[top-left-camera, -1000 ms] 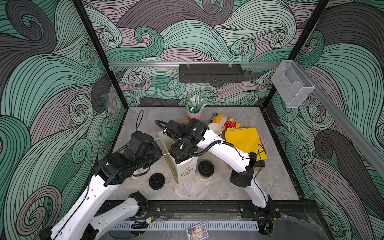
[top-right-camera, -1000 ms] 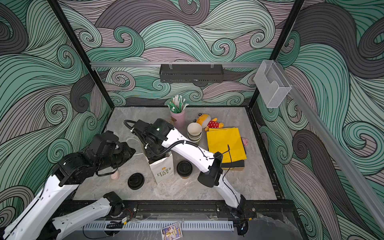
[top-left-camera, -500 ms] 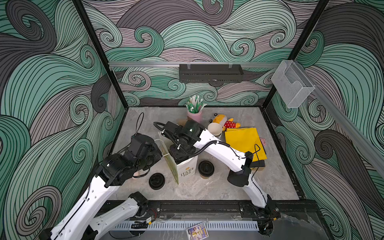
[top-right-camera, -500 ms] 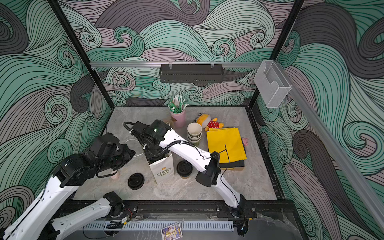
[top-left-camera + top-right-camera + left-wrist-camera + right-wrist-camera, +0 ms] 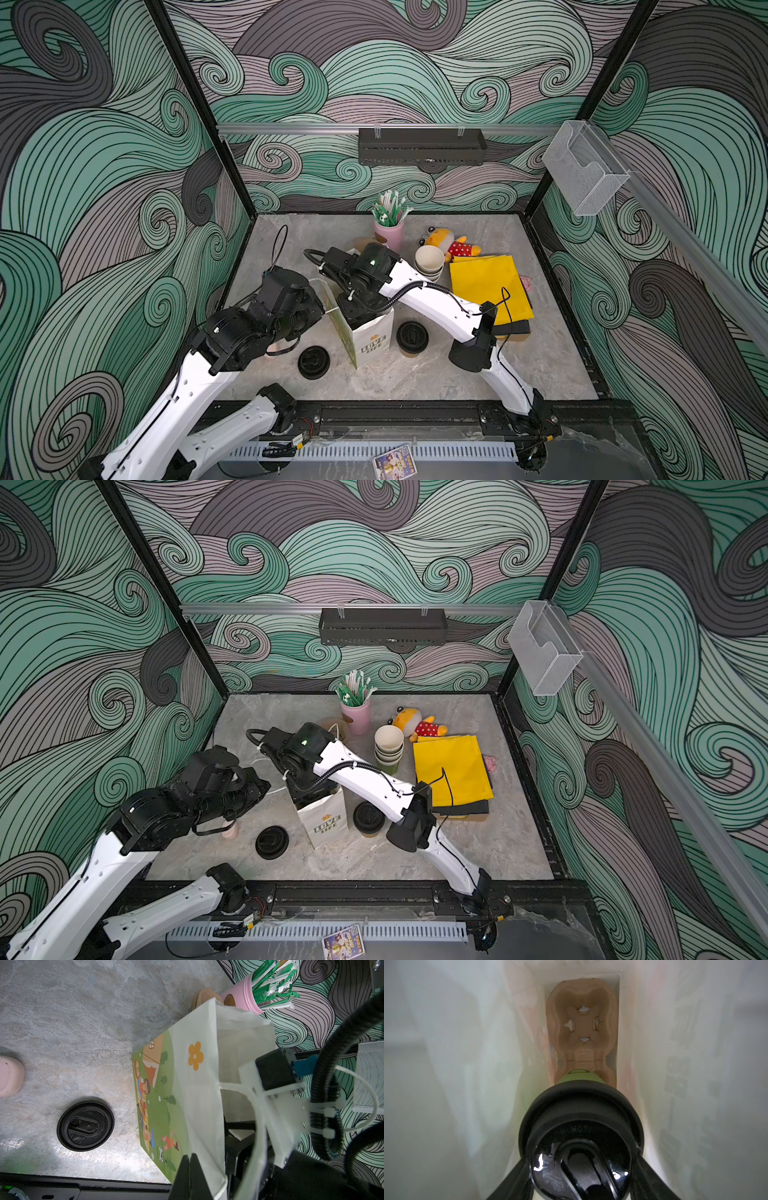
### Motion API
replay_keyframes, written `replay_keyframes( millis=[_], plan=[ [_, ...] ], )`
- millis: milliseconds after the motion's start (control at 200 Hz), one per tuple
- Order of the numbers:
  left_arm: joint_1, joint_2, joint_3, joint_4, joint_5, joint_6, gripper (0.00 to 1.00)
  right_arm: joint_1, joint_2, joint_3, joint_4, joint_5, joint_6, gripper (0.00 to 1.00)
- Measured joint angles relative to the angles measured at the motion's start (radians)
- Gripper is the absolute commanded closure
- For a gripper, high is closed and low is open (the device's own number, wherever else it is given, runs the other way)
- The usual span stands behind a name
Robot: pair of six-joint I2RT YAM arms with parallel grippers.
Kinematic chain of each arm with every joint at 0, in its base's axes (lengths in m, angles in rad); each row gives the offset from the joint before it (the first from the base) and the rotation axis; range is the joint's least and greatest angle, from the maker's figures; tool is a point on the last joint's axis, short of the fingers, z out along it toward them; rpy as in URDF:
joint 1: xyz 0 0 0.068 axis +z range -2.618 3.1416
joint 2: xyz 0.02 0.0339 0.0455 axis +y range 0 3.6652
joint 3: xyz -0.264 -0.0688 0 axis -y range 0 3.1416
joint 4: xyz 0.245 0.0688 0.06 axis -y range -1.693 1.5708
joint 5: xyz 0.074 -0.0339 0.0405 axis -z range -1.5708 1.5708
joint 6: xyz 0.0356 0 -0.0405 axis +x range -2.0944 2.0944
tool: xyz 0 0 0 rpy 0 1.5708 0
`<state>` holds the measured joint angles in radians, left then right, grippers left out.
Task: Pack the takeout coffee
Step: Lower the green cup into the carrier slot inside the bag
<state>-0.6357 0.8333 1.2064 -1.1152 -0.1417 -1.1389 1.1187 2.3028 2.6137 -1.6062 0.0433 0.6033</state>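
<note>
A white paper bag [image 5: 371, 341] [image 5: 187, 1088] stands open mid-table. My right gripper [image 5: 581, 1176] is down inside it, shut on the green takeout cup [image 5: 579, 1078] at its black lid [image 5: 581, 1118]. The cup hangs over the near slot of a brown pulp carrier [image 5: 582, 1012] on the bag's floor. In both top views that gripper's fingers are hidden by the bag. My left gripper [image 5: 190, 1164] is shut on the bag's white handle. The brown takeout cup with a black lid [image 5: 412, 337] [image 5: 368, 817] stands on the table right of the bag.
A loose black lid [image 5: 313, 362] [image 5: 85, 1126] lies left of the bag, and a pink object [image 5: 230, 832] lies further left. Behind stand a stack of lidless cups [image 5: 429, 262], a pink straw cup [image 5: 389, 235], a plush toy [image 5: 451, 247] and a yellow sheet [image 5: 488, 291].
My right wrist has shifted slightly to the left over the bag. The left arm has hardly moved and stays at the bag's rim.
</note>
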Motion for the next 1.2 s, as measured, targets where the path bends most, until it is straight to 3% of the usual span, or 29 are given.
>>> replay_keyframes(
  millis=[1201],
  plan=[
    [0.0,-0.006,-0.011,0.0,0.0,-0.007,0.95,-0.004,0.069,0.001,0.0,-0.014,-0.002,0.42]
  ],
)
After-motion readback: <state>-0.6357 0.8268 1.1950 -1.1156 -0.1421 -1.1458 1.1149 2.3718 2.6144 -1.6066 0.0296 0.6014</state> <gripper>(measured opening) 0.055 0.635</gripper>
